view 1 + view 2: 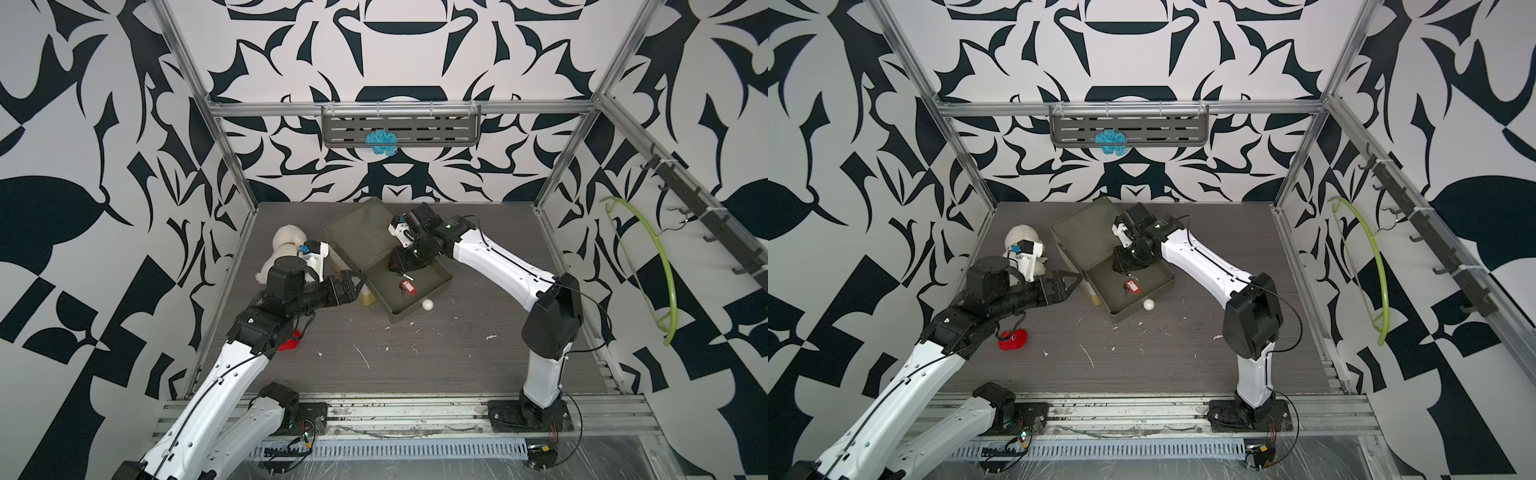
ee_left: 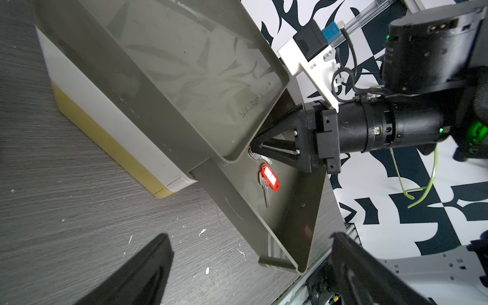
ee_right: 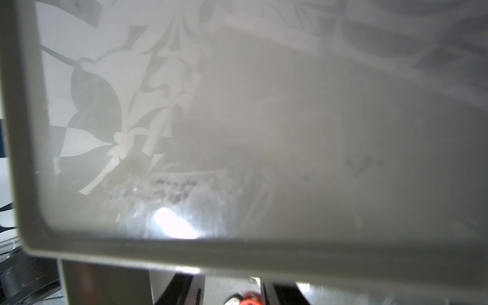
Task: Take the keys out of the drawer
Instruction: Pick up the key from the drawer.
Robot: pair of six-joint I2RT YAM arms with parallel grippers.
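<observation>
Closest to the lens, in the left wrist view, your left fingers [image 2: 137, 277] are spread as wide as they go and hold nothing. In both top views they hang beside the front corner of the small cabinet [image 1: 368, 297], and I can't tell whether they touch it. The keys [image 2: 270, 181] lie on the floor of the pulled-out drawer [image 2: 303, 211], with the red tag in the open and some bare metal further back, right at the tips of your right fingers [image 2: 282, 122]. Those fingers reach deep into the drawer, tucked under the overhanging lip of the top tray [image 2: 211, 79], and look partly closed. I can't tell whether they have actually pinched metal (the right wrist view is almost all tray, with only a smear of red between the fingers). The main risk, I'd judge, is that lip: lift straight up and you'd likely catch it and tip or drag the cabinet, which nothing is bracing. A thin, flat key could also slip from a shallow pinch, or the red-tagged part could be left in the drawer if it isn't on the same ring. A jolt could also send the white ball [image 1: 427, 305], just outside the drawer front, rolling across the surface [image 1: 415, 365].
</observation>
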